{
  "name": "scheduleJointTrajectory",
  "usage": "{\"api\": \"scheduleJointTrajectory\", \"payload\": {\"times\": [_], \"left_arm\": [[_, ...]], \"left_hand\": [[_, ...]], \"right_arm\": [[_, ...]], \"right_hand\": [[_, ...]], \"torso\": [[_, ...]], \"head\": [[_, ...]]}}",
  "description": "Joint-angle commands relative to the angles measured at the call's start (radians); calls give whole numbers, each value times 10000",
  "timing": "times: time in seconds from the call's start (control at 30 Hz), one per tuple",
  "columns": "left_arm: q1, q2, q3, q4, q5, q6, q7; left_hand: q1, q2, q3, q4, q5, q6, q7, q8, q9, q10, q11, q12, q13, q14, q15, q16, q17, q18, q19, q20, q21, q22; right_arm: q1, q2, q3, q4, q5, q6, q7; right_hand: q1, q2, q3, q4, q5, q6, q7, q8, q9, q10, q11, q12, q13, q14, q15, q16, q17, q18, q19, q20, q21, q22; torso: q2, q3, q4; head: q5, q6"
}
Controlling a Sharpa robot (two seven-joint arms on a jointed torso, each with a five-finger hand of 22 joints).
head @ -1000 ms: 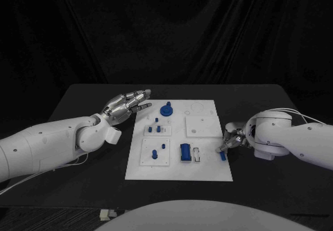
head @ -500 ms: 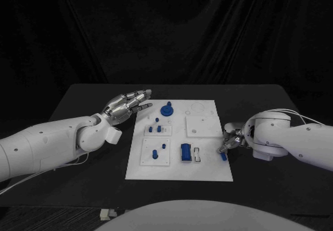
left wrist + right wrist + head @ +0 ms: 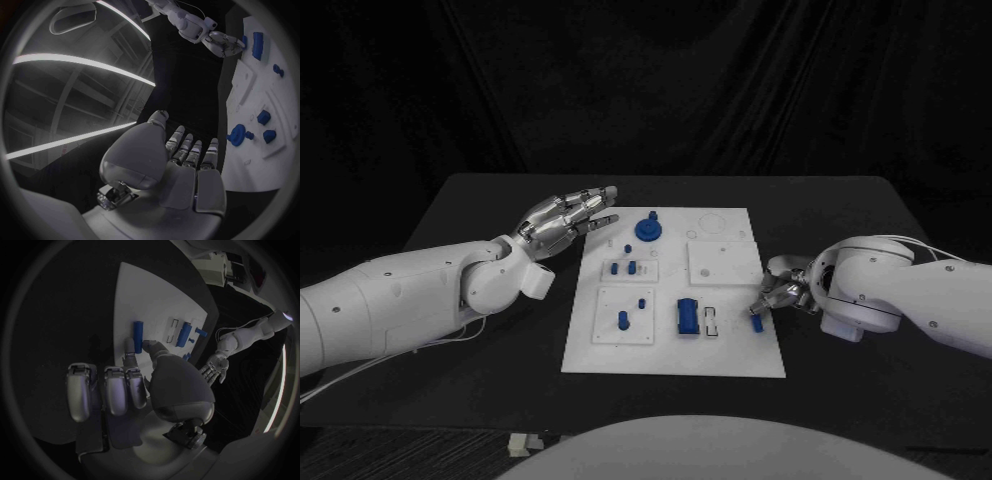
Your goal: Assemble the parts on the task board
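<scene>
White rectangular task board [image 3: 733, 355] lies mid-table on the black table [image 3: 473, 200], long side running away from the robot.

Right silver hand [image 3: 780, 293] sits at the board's right edge, near side. It pinches a small blue cylindrical peg [image 3: 757, 323] between thumb and a finger, the other fingers curled alongside; in the right wrist view the peg [image 3: 138, 336] lies on the white surface just inside the edge, fingertips [image 3: 130, 347] at its near end. Whether the peg rests fully on the board or is slightly lifted is hard to tell.

Left silver hand [image 3: 567, 217] hovers off the board's far left corner, palm sideways, fingers apart, holding nothing.

On the board: a blue round knob-topped part [image 3: 648, 228] near the far end, closest to the left hand; small blue pegs [image 3: 626, 268] standing in a raised white square plate on the left; more blue pins [image 3: 625, 319] in the near left square plate; a thick blue block-like part [image 3: 687, 315] mid-board with a narrow white slotted piece [image 3: 711, 320] just beside it, between block and held peg. A plain white raised square plate [image 3: 724, 262] sits far of the right hand.
</scene>
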Motion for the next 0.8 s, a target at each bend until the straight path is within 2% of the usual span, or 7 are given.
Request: {"api": "scheduleJointTrajectory", "payload": {"times": [0.03, 0.17, 0.4, 0.73, 0.77, 0.8], "left_arm": [[-16, 8, 12, 8, 17, 155, 69], [-16, 3, 12, 4, 17, 155, 58], [-18, 26, 12, -11, 17, 173, 43], [-21, 33, 12, -8, 17, 220, 30], [-21, 31, 12, -7, 17, 223, 31], [-21, 28, 12, -5, 17, 225, 32]], "left_hand": [[87, -36, 53, -2, 78, -51, 435, 39, 2, -21, 62, 43, 8, 26, 74, 71, 8, -31, 61, 8, 29, -8], [87, -36, 53, -2, 78, -51, 435, 39, 2, -21, 62, 43, 8, 26, 74, 71, 8, -31, 61, 8, 29, -8], [89, -39, 63, -11, 99, -40, 434, 45, 4, -18, 65, 53, 9, 28, 76, 76, 8, -33, 61, 8, 29, -10], [89, -42, 77, -22, 122, -58, 436, 43, 2, -19, 67, 45, 8, 28, 80, 77, 9, -37, 65, 8, 30, -4], [89, -42, 77, -22, 122, -58, 436, 43, 2, -19, 67, 45, 8, 28, 80, 77, 9, -37, 65, 8, 30, -4], [89, -42, 77, -22, 122, -58, 436, 43, 2, -19, 67, 45, 8, 28, 80, 77, 9, -37, 65, 8, 30, -4]], "right_arm": [[-54, -86, -27, 94, 1357, -836, 187], [-37, -194, -26, 227, 2111, -1052, 162], [49, -174, -25, 440, 2969, -1221, 149], [35, 310, -25, 308, 3144, -772, 29], [25, 345, -25, 296, 3145, -756, 24], [15, 385, -26, 282, 3147, -737, 20]], "right_hand": [[-149, -20, 1171, -1164, 61, -285, -313, 151, 144, 1104, -7, 53, 2635, 958, 43, 66, 2225, 64, 800, 65, 51, 2448], [-295, -16, 1204, -1165, 125, -369, -320, 273, 213, 1104, -9, 53, 2635, 968, 37, 88, 2271, 55, 815, 58, 84, 2460], [-452, 7, 1229, -1140, 46, -457, -324, 374, 259, 1104, -9, 53, 2635, 972, 38, 97, 2289, 46, 831, 58, 119, 2472], [-542, 63, 1279, -1144, -164, -585, -323, 484, 305, 1104, -10, 53, 2635, 969, 37, 92, 2273, 56, 812, 57, 84, 2458], [-604, 91, 1271, -1124, -475, -640, -328, 555, 335, 1104, -12, 53, 2635, 967, 40, 89, 2265, 56, 810, 61, 84, 2457], [-619, 97, 1271, -1125, -575, -663, -331, 586, 346, 1104, -12, 53, 2635, 966, 38, 88, 2264, 57, 809, 61, 82, 2456]], "torso": [[1, 1, 1], [-2, -1, -1], [-7, 0, -4], [-1, -1, 1], [-1, -1, 1], [-1, -1, 1]], "head": [[12, 2], [28, 2], [-31, 2], [-51, 2], [-53, 2], [-56, 2]]}}
